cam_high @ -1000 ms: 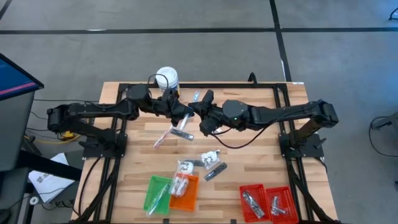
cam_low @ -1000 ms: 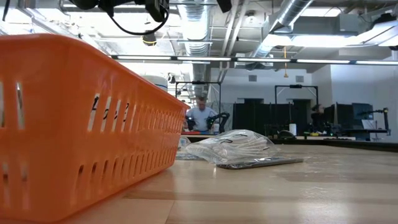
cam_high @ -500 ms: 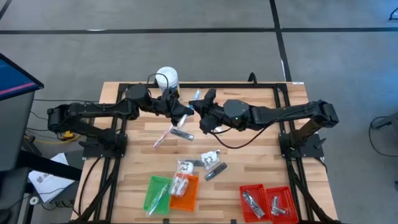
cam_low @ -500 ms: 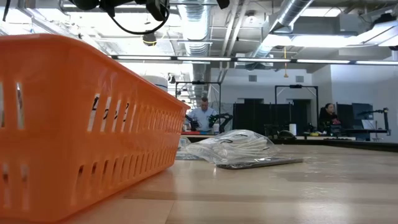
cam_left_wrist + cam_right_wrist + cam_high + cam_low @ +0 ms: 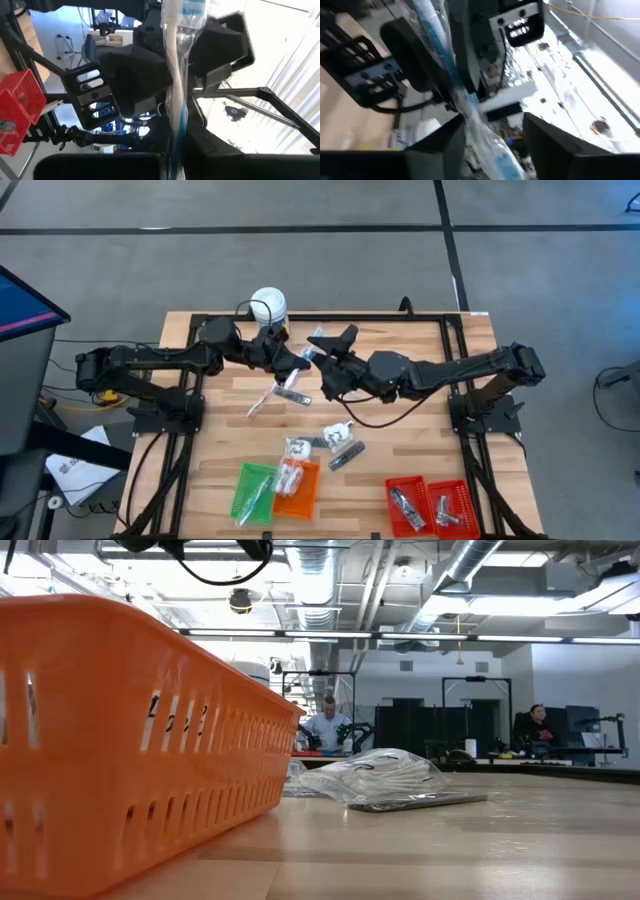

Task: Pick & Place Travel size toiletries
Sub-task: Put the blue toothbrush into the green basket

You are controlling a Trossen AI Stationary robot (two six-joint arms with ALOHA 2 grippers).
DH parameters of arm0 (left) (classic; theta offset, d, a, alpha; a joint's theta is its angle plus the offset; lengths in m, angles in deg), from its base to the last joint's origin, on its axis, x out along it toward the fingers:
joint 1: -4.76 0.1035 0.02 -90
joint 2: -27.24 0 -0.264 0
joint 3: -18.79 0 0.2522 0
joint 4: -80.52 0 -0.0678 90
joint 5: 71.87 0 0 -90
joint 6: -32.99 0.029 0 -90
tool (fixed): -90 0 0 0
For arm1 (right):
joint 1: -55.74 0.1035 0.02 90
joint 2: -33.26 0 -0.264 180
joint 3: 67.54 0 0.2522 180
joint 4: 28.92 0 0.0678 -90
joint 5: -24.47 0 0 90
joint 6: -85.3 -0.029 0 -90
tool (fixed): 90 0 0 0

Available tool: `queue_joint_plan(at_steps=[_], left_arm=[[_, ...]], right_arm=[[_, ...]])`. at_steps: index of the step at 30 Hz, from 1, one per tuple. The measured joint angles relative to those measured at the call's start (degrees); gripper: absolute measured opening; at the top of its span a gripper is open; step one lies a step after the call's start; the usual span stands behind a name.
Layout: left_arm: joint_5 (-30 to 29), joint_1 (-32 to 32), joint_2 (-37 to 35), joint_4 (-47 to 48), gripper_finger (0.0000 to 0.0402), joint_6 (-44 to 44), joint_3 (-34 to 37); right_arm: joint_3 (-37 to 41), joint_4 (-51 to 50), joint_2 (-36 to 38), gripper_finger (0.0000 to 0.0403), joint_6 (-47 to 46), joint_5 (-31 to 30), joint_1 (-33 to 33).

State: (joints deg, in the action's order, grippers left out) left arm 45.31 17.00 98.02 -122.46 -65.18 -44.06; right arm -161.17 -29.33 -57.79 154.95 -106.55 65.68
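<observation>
Holding the clear-wrapped stick now is my left gripper, its fingers pressed together on the wrapper above the far middle of the table. My right gripper is just beside it, with its fingers spread apart on both sides of the same stick (in the right wrist view the blue-tinted wrapper runs between them without a visible pinch).

I judge this as a handover in the air, and the risk is in the moment of release. If the left pinch is only on the loose wrapper and not on the stick inside, the stick can slide or turn when the right arm pulls away. Also the right fingers may drag the crinkly plastic with them, because the wrapper seems to lie against one finger.

If it falls, it lands near the pink stick and the dark tube below, far from the green tray and the orange tray.
</observation>
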Motion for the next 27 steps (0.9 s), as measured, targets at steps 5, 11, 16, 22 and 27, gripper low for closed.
queue_joint_plan(at_steps=[5,11,16,22,27], left_arm=[[-1.4,0.25,-0.59,-0.17,0.001,0.68,0.03],[-2.74,-0.1,-1.56,-0.14,0.001,1.08,0.12],[-2.81,-3.54,-2.92,5.82,0.001,1.72,0.05],[-4.52,-9.35,-6.2,22.33,0.001,1.99,0.12],[-9.69,-16.27,-10.55,35.61,0.001,1.45,0.12]], right_arm=[[0.0,2.52,0.37,0.0246,1.7,-5.62,3.05],[-0.04,0.94,4.28,0.0259,-9.4,-8.91,7.46],[-0.08,-10.13,11.72,0.0259,-32.62,-8.61,8.86],[-0.11,-25.91,18.76,0.0259,-58.38,-1.71,8.82],[-0.09,-30.11,21.34,0.026,-69.78,2.28,9.53]])
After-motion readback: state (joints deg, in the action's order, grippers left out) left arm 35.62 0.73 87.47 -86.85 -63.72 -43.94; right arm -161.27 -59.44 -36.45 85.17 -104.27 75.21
